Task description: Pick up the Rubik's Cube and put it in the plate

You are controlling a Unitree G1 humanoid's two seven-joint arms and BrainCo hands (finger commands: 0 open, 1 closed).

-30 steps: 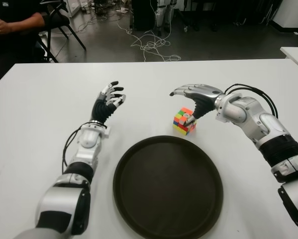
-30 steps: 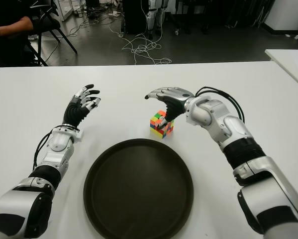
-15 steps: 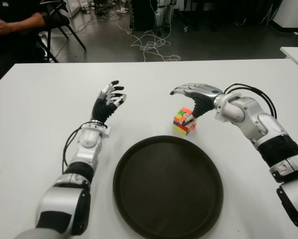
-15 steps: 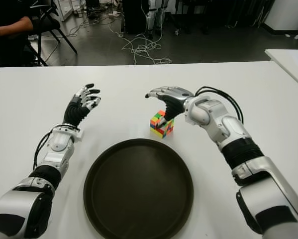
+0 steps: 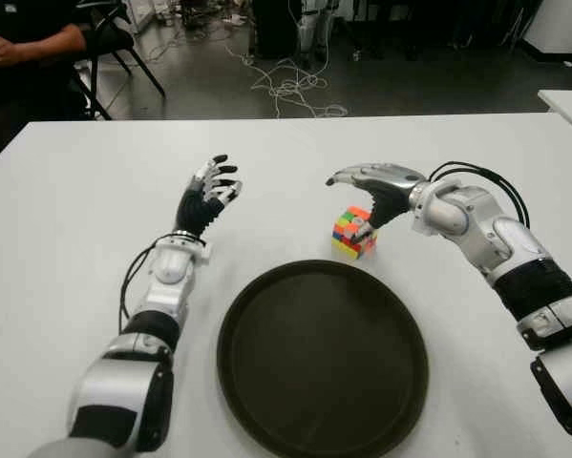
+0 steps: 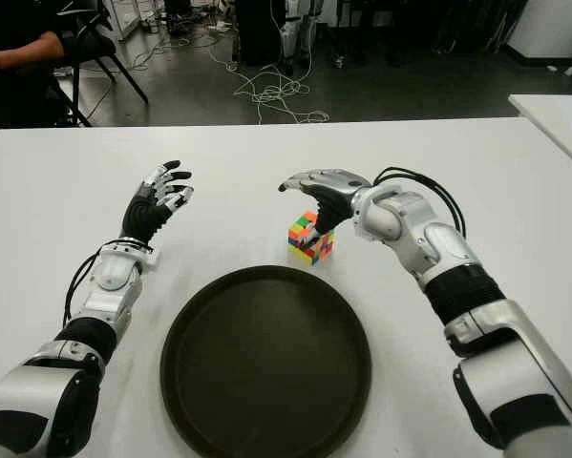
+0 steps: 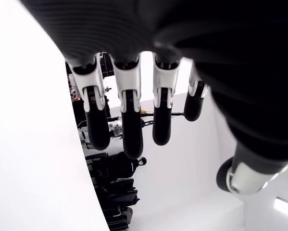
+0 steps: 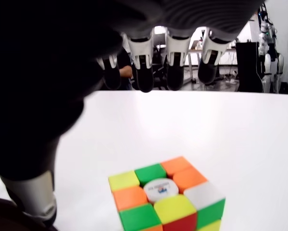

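The right hand (image 5: 370, 187), fingers extended and empty, hovers over the Rubik's Cube (image 5: 353, 232): likely light, rigid, smooth-faced; grip opposite side faces.

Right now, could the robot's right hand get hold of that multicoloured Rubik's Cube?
Probably yes. The right hand hovers open just above the multicoloured Rubik's Cube, thumb beside it, with nothing between them on the white table.

Silver-shelled arms, black ribbed wrists, black-tipped fingers (image 7: 129, 139), looping black cables.
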